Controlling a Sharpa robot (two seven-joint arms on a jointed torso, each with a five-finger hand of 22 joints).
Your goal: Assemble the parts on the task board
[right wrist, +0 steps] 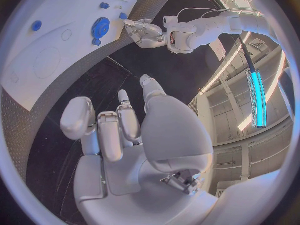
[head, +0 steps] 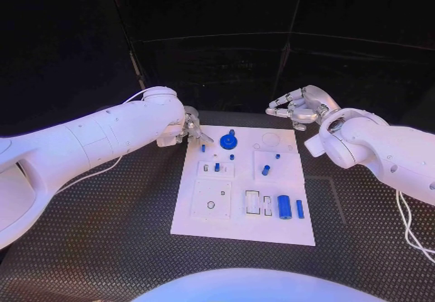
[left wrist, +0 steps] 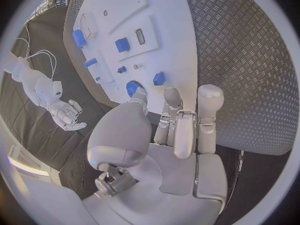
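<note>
The left hand (head: 188,128) sits half behind its own forearm — the smallest blue parts (head: 231,156) on the task board (head: 243,233) are too tiny to identify.

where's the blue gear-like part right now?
In the head view the blue gear-like part sits at the far end of the task board, left of centre, just right of the left hand; neither hand touches it.

Robotics lab or test cell, black diamond-plate table (head: 109,251), dark curtained backdrop behind the bench, white task board (head: 243,221) laid out as a test fixture, exposed roof trusses and a tubular strip light (right wrist: 256,92) overhead
</note>
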